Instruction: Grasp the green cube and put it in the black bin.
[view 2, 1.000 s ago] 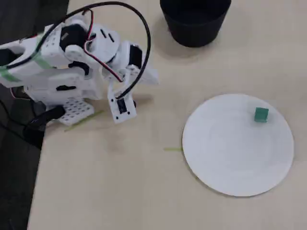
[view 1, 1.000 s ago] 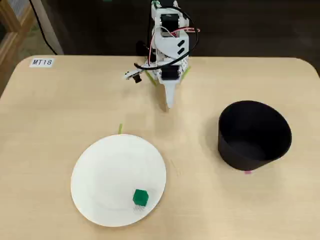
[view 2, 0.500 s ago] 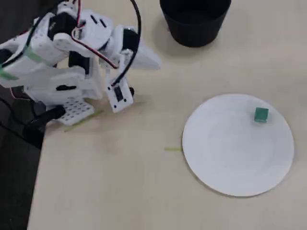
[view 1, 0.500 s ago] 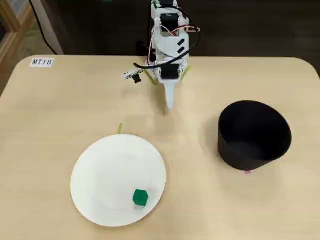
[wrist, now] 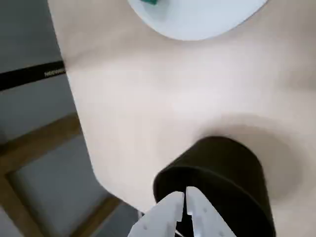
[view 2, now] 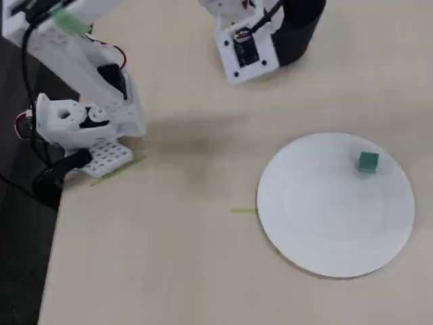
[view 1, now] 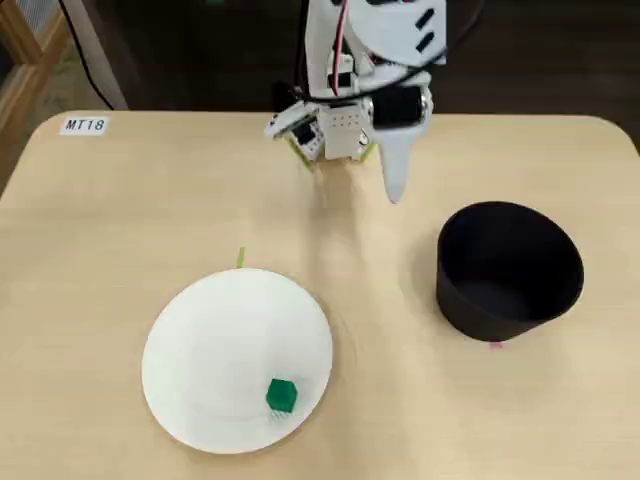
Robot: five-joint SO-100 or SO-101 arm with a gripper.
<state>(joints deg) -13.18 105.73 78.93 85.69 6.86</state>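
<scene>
The green cube [view 1: 282, 394] lies on the near right part of a flat white plate [view 1: 215, 340]; it also shows in another fixed view [view 2: 369, 161] and at the wrist view's top edge [wrist: 149, 2]. The black bin [view 1: 508, 270] stands upright to the right of the plate. My gripper [view 1: 394, 194] hangs raised above the table, up and left of the bin, far from the cube. Its white fingers [wrist: 170, 210] are pressed together with nothing between them, and the bin [wrist: 232, 163] sits right behind them. My wrist [view 2: 245, 47] hides part of the bin [view 2: 304, 30].
The arm's base [view 2: 81, 125] is fixed at the table edge. A label reading MT18 [view 1: 83, 125] is at the far left corner. A short green strip [view 1: 240, 258] lies beside the plate. The wrist view shows the table edge with floor beyond it.
The arm has risen and swung from the table's middle toward the black bin. The fingers stayed shut. Cube, plate and bin have not moved.
</scene>
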